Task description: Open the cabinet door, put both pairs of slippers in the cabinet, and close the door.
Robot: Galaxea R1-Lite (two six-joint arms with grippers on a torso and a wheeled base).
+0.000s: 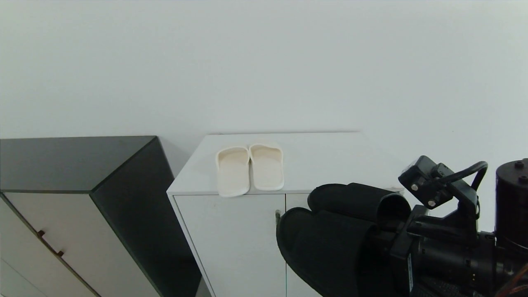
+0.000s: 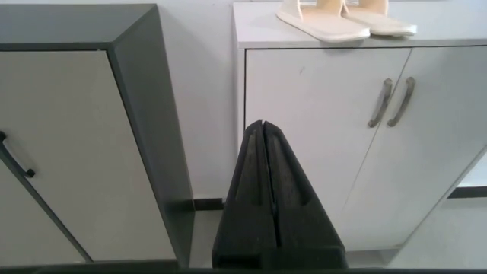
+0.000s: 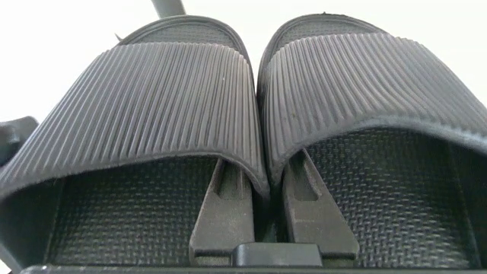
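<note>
A pair of cream slippers [image 1: 250, 169] lies side by side at the front edge of the white cabinet's top [image 1: 330, 161]; the pair [image 2: 346, 19] is above the doors in the left wrist view. Both cabinet doors [image 2: 319, 129] are closed, with two metal handles [image 2: 392, 103] at the centre. My right gripper [image 3: 262, 209] is shut on a pair of black ribbed slippers [image 1: 334, 231], one finger inside each, pinching their adjoining sides, in front of the cabinet's right door. My left gripper [image 2: 263, 190] is shut and holds nothing, low in front of the left door.
A dark-sided cabinet [image 1: 78, 165] with light doors stands close to the left of the white one, with a narrow gap between them. A plain white wall [image 1: 264, 62] is behind both.
</note>
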